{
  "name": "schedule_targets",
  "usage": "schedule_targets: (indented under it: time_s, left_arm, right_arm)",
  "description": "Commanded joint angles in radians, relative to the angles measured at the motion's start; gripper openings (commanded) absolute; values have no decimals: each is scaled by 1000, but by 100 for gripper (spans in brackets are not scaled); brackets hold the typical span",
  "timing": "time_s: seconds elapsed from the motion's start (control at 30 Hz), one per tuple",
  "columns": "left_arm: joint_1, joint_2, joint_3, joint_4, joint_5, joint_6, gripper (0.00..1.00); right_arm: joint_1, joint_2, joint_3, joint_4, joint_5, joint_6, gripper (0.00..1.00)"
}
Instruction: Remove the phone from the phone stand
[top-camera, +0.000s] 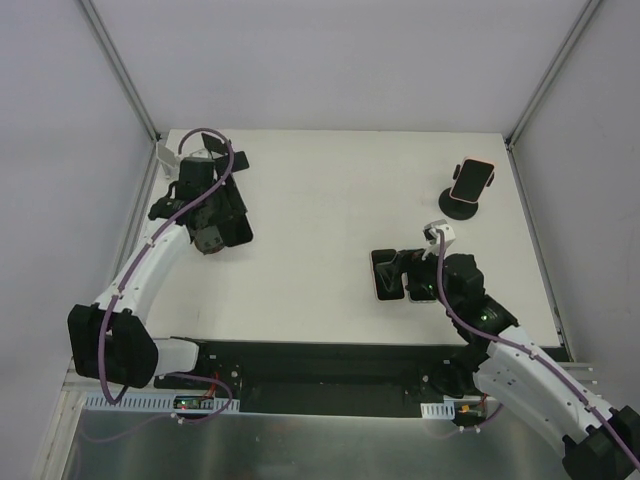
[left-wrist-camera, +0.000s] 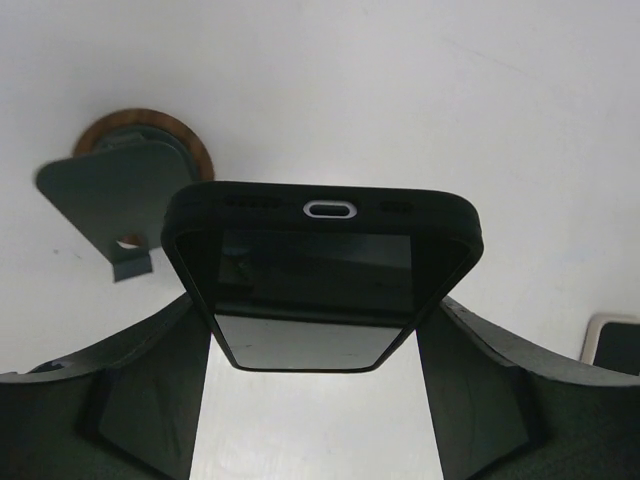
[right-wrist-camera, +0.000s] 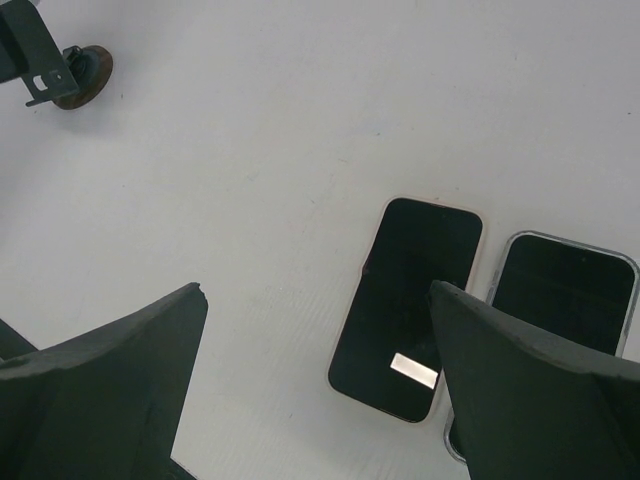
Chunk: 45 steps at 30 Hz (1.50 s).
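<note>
My left gripper (top-camera: 222, 232) is shut on a black phone (left-wrist-camera: 320, 270), held by its long edges between both fingers, charging port up, above the table. The dark green phone stand (left-wrist-camera: 120, 195) with a round wooden base stands empty behind it, apart from the phone; it also shows in the top view (top-camera: 215, 150) at the far left. My right gripper (right-wrist-camera: 318, 292) is open and empty above two phones lying flat. A pink-cased phone (top-camera: 472, 178) sits in a black round-based stand (top-camera: 460, 207) at the far right.
Two phones lie side by side in the table's middle right: a cream-cased one (right-wrist-camera: 410, 305) and a clear-cased one (right-wrist-camera: 560, 300), seen in the top view (top-camera: 385, 275) under the right gripper. Enclosure walls border the table.
</note>
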Motion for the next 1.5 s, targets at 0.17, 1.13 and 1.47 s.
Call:
schedule_targets:
  time_s: [0.17,1.13,1.47]
  left_arm:
    - [-253,23,54,-99,67,-201,0]
    - [-686,681,464,-182,137,-513,0]
    - [-723,818,577,-231,180,-511,0]
  right_arm:
    - [-3,-102,0,-40,112,3,96]
    - [-5,-409,-43,-298,235,-3,96]
    - [-5,-414,-60,-296,251,-20,96]
